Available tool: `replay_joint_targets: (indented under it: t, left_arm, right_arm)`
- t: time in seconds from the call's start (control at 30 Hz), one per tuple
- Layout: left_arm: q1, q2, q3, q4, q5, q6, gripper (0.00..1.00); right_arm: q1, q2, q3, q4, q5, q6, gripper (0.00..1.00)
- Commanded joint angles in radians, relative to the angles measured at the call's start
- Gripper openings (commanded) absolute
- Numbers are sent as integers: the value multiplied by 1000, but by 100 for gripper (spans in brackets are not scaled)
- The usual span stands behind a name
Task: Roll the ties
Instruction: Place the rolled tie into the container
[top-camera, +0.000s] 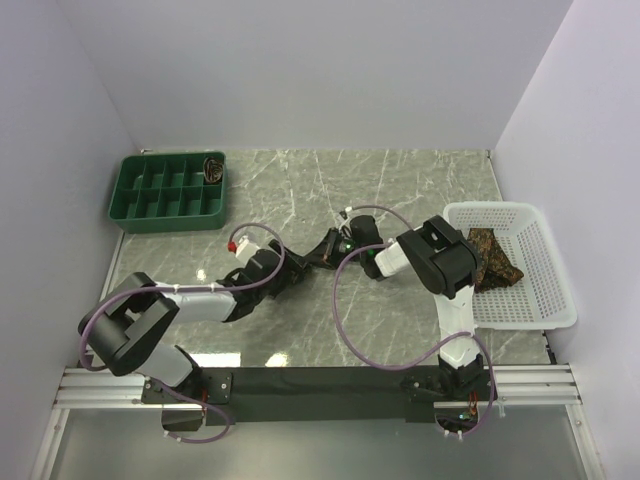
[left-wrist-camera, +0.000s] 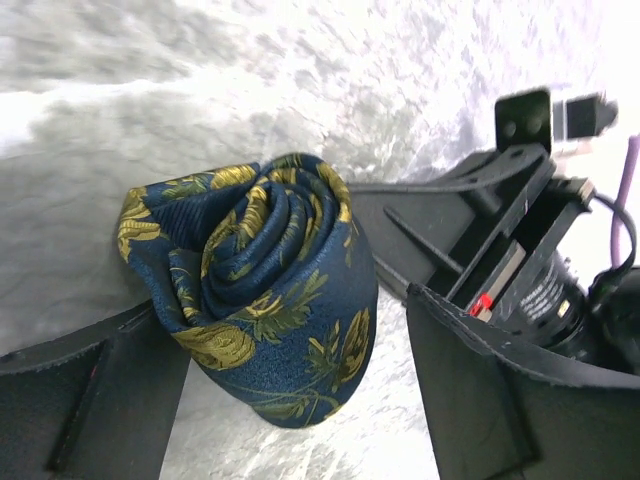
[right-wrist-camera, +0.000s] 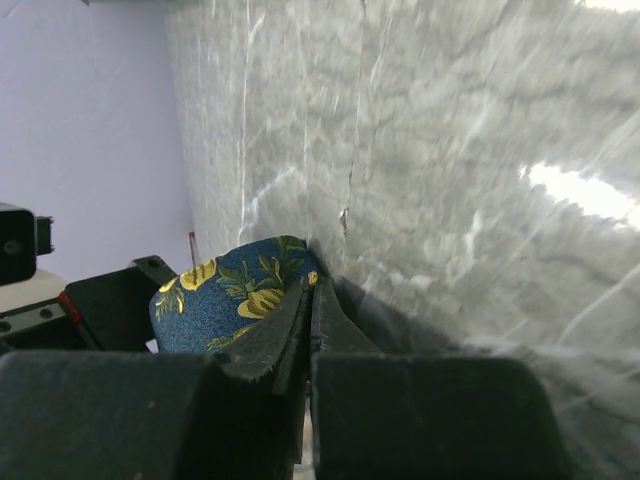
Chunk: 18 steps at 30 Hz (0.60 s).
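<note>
Left wrist view: a navy tie (left-wrist-camera: 260, 250) with yellow flowers sits wound into a tight spiral roll on the grey marbled counter (top-camera: 300, 190). The left end effector (left-wrist-camera: 285, 320) straddles it with its jaws spread wide; a strip of bare counter shows between the roll and one finger, so it is not squeezing.

Right wrist view: the right end effector (right-wrist-camera: 310, 295) is fully closed, its two fingers pressed flat together with their tips against the edge of the roll. It may be pinching a fold of fabric, but this angle does not settle it.

Overhead view: both arms meet at the middle of the counter. At the far left, a green tray (top-camera: 118, 200) holds one rolled tie (top-camera: 213, 168) in its far right compartment. At the right, a white basket (top-camera: 520, 325) holds loose brown ties (top-camera: 492, 260).

The rolling of the navy tie looks finished or nearly so. The next move likely calls for the left jaws to close gently on the roll, firmly enough that the coil cannot spring open, before it is carried to the tray.
</note>
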Motion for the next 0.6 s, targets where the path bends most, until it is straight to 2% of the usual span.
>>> replay_joint_targets:
  t: [0.0,0.23,0.43,0.57]
  left_arm:
    - [-6,-38,-16,79,-72,-84,87]
    - [-8,-47,-37,110,-144,-93,80]
    - [-8,-26,-28,110,-135,-69,67]
    - [-6,-4,-10,103,-100,-50,63]
  right_arm:
    - [36,-37,-33,-10,-1,-6,0]
    - [53,-54,-56,-3,17,3,0]
    - [66,-61,-76,10,26,8,0]
    - [73,-57,-75,16,30,15,0]
